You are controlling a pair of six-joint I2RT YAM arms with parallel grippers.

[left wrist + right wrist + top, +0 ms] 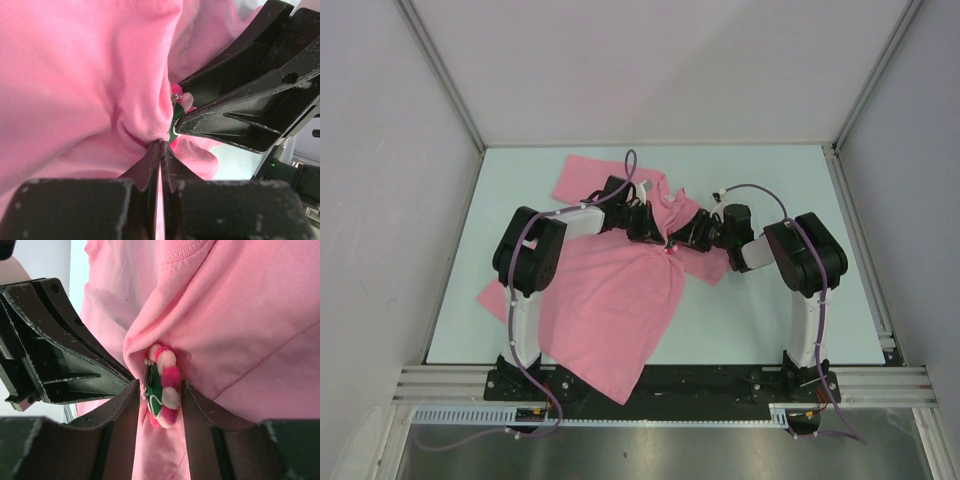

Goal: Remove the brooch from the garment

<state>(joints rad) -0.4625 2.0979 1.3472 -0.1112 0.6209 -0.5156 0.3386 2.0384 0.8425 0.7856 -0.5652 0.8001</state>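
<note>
Table (770,320) middle: left claw (160,142) clamped on garment (75,75) fold, right claw (160,384) apart flanking brooch (163,390), tips crowded

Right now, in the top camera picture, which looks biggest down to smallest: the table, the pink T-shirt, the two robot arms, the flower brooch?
1. table
2. pink T-shirt
3. left arm and right arm: they look alike, so a tie
4. flower brooch, just a tiny dot

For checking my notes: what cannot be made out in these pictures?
1. Top external view: the brooch is too small.
2. Left wrist view: a garment fold and the right end effector hide most of the brooch.
3. Right wrist view: the brooch's own body hides its fastening into the fabric.
</note>
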